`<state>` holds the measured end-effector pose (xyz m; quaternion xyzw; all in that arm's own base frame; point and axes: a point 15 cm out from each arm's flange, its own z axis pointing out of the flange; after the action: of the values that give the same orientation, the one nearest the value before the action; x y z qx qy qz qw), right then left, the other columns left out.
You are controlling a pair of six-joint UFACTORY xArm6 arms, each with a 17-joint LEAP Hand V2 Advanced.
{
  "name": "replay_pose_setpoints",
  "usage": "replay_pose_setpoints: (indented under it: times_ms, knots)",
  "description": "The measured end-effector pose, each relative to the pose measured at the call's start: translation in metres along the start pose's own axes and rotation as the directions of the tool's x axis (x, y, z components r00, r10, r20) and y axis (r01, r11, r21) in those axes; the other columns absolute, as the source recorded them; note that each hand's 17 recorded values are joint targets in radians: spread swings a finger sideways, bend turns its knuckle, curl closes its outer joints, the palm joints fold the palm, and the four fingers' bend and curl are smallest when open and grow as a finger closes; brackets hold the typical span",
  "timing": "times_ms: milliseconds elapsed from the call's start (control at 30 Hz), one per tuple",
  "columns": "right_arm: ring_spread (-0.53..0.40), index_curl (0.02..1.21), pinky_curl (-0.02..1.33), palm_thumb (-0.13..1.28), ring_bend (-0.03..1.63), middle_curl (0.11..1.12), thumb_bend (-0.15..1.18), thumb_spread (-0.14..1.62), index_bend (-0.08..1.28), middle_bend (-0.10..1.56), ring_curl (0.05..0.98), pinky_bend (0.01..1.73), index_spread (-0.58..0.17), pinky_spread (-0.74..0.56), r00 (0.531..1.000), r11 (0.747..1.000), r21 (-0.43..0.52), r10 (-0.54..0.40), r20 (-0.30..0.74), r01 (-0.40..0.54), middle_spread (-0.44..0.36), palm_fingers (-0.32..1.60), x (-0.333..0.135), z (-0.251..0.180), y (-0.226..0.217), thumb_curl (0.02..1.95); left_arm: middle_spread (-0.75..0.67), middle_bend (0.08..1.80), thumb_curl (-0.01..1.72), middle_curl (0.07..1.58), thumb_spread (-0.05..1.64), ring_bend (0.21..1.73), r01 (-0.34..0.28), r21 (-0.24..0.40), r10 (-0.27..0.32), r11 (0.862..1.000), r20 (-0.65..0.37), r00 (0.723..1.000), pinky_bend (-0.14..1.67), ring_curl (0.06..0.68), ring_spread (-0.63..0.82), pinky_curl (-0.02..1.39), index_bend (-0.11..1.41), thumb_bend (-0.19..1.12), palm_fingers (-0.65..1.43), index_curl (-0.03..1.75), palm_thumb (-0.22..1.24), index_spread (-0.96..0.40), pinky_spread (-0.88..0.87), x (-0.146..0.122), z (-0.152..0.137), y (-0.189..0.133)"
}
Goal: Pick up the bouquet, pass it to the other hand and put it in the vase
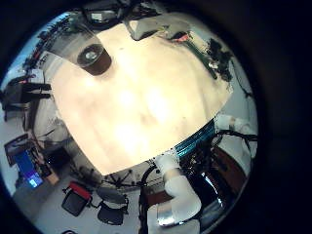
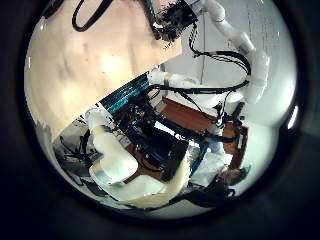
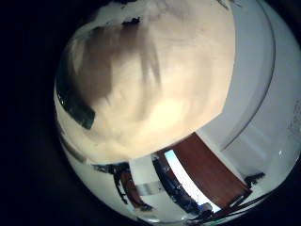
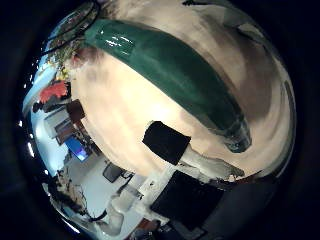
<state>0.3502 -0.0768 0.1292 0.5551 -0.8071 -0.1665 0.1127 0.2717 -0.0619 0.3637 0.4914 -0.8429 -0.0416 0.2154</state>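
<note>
The bouquet (image 4: 170,70) fills much of the right thumb side palm view, so it is close to my right palm. Its long wrapped stem bundle runs across the wooden table (image 4: 130,110), with the flower heads (image 4: 62,55) at one end. A finger part (image 4: 165,140) of my right hand shows beside the stems; I cannot tell whether the hand grips them. From the left palm, the bouquet (image 1: 207,57) lies small at the table's far side, next to the right hand (image 2: 175,20). The vase (image 1: 95,58), a clear glass with a dark bottom, stands upright on the table (image 1: 146,97), apart from the bouquet. None of my left hand's fingers show.
The table's edge (image 1: 146,161) runs near the robot arm (image 1: 180,200). The right arm (image 2: 240,50) reaches over the table's far side. Chairs and desks (image 1: 88,200) stand on the floor beyond the table. A dark flat object (image 3: 75,105) lies by the table's rim.
</note>
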Motion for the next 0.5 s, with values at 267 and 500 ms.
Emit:
replay_pose_setpoints:
  times_ms: [267, 500]
  knots:
    - [-0.183, 0.49, -0.01, 0.32, 1.05, 0.51, -0.03, 1.06, 0.21, 0.55, 0.317, 0.81, -0.23, 0.05, 1.0, 1.0, 0.0, -0.011, -0.012, 0.011, -0.047, 0.58, -0.008, 0.006, -0.003, 0.35, 0.48, 0.17, 0.26, 0.23, 1.13, 0.31, 0.004, -0.008, -0.004, 1.0, -0.003, 1.0, 0.22, 0.221, 0.65, 0.16, 0.2, -0.02, -0.01, 0.39, 0.08, 0.09, 0.7, 0.0, 0.003, 0.0]
    - [-0.208, 0.52, -0.01, 0.37, 1.08, 0.54, -0.01, 1.05, 0.24, 0.59, 0.334, 0.79, -0.257, 0.04, 1.0, 0.999, 0.037, -0.021, -0.015, 0.021, -0.071, 0.63, -0.014, 0.004, -0.012, 0.36, 0.48, 0.17, 0.26, 0.23, 1.13, 0.31, 0.005, -0.01, -0.005, 1.0, -0.004, 1.0, 0.22, 0.222, 0.65, 0.16, 0.2, -0.02, -0.01, 0.39, 0.08, 0.09, 0.7, 0.0, 0.003, 0.001]
